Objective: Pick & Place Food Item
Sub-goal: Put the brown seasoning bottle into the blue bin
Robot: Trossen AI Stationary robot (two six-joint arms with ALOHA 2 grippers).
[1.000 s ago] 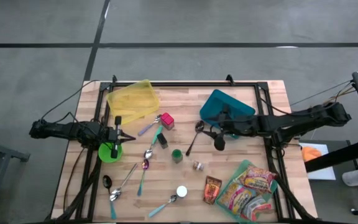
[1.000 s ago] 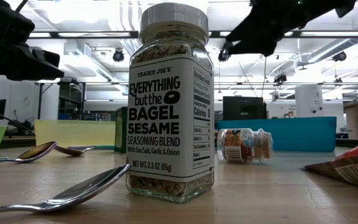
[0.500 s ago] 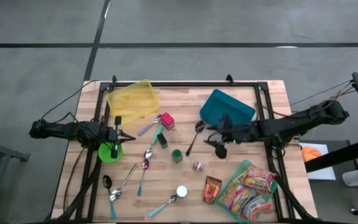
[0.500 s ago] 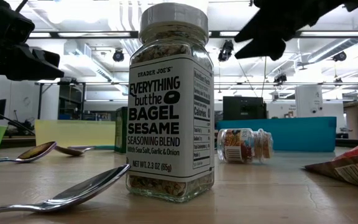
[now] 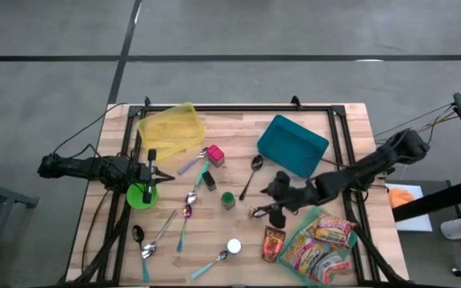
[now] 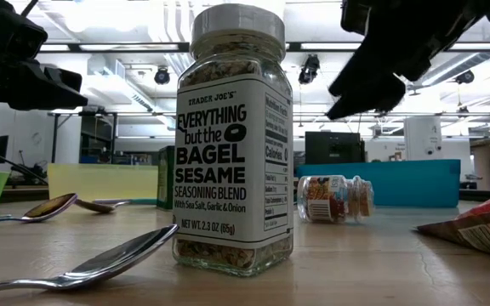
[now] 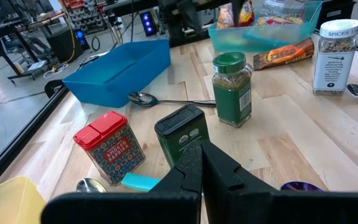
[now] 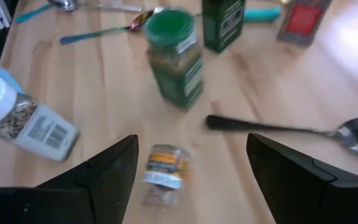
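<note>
Jaws, L: left gripper (image 5: 151,173) pressed together, nothing between them, over the green bowl (image 5: 138,197) at the table's left edge.
Jaws, R: right gripper (image 8: 191,165) spread wide, nothing held, hanging above the small jar (image 8: 163,168) lying on its side.
Left side: yellow bin (image 5: 170,129) near the back, spoons (image 5: 159,232) toward the front.
Middle: red tin (image 7: 109,147), dark green tin (image 7: 180,130), green-lid spice jar (image 7: 232,88) standing close together; bagel seasoning jar (image 6: 233,140) upright near the front edge w/ a spoon beside it.
Small jar: on the wood just right of center (image 5: 254,213), between the green-lid jar and the snack tray (image 5: 321,244), right under the R fingers.
Right side: blue bin (image 5: 292,145) at the back, orange packet (image 5: 273,244) just left of the tray.
</note>
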